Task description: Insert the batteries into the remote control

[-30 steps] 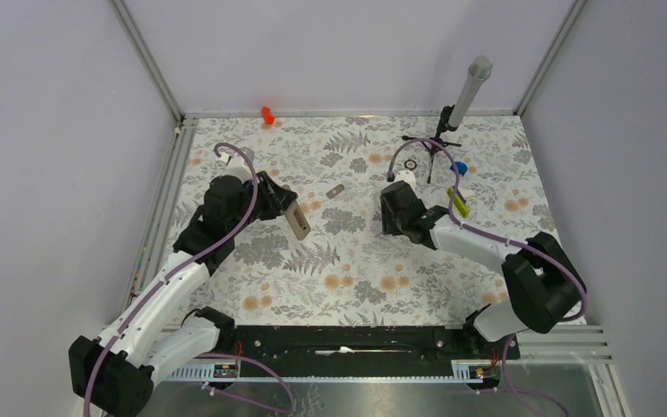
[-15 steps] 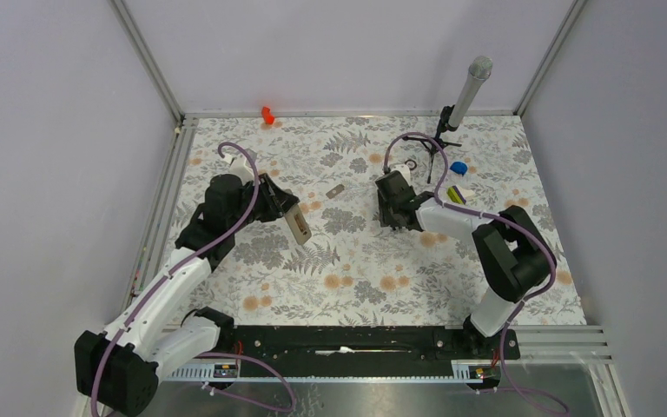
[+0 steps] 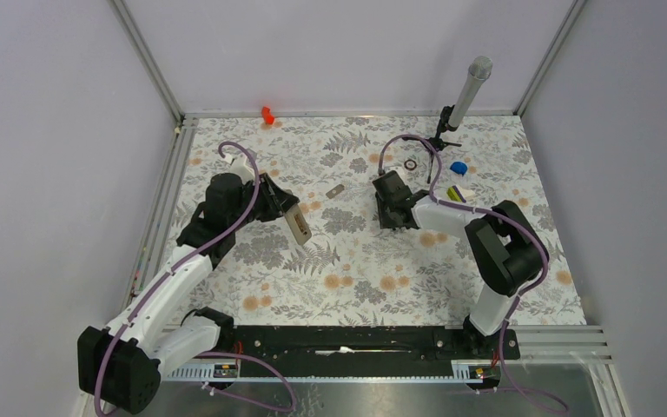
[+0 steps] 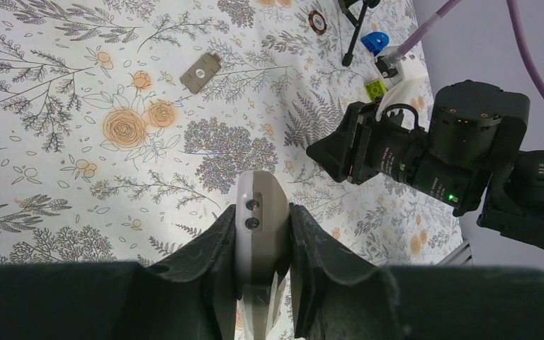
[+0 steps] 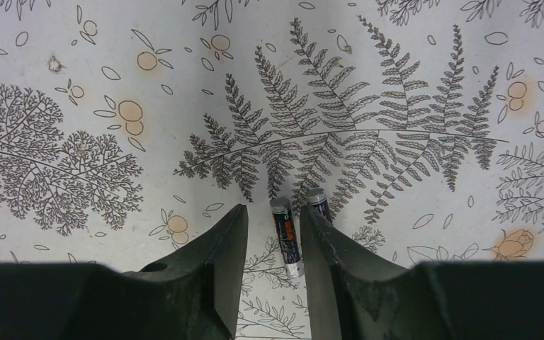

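My left gripper (image 4: 261,221) is shut on the white remote control (image 4: 262,205), held off the table at the left (image 3: 296,224) with its end sticking out past the fingertips. My right gripper (image 5: 272,225) is down over the floral table mat, jaws open and fairly narrow. One of the batteries (image 5: 285,237), dark with a silver end, lies on the mat between the fingers, close to the right finger (image 5: 326,248). The other battery (image 5: 318,201) lies just outside that finger, mostly hidden behind it. In the top view the right gripper (image 3: 391,213) covers both.
A small grey plate (image 3: 335,191) lies between the arms. Behind the right gripper are a dark ring (image 3: 411,164), a blue piece (image 3: 458,167), a yellow-green bar (image 3: 458,195) and a microphone stand (image 3: 465,95). A red object (image 3: 267,115) sits at the far edge.
The right arm has folded in and its gripper has shifted slightly left and farther back, with the jaws narrowing. The left arm, still holding the remote control, has barely moved.
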